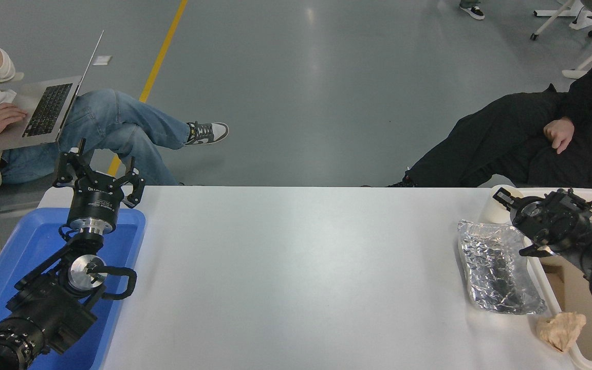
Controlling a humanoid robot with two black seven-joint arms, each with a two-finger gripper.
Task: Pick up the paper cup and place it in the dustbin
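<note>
Nearest the camera, at the lower right, a tan paper wad sat at the tabletop edge, against the rim of the dustbin. The bin stood hard against the tabletop's right side, its cream inside showing beneath the right arm. At the lower left, the left arm lay parked over a blue tray, and its end effector pointed away from the camera with its fingers spread, holding nothing.

Farther back on the right, a crumpled foil tray lay along the bin's rim. Just beyond its far end stood the cup, upright near the tabletop's far right corner, only its white left side showing. The right end effector reached in from the right edge and covered part of the cup. One black finger crossed the cup's rim, and another fingertip stuck out lower down, near the foil tray's far corner. I could not tell whether the fingers were spread around the cup or pressed on it.

Beyond the tabletop, on the grey floor, one person in jeans sat at the left with a laptop on the lap. Another person in black sat at the right, a hand resting on the clothing.
</note>
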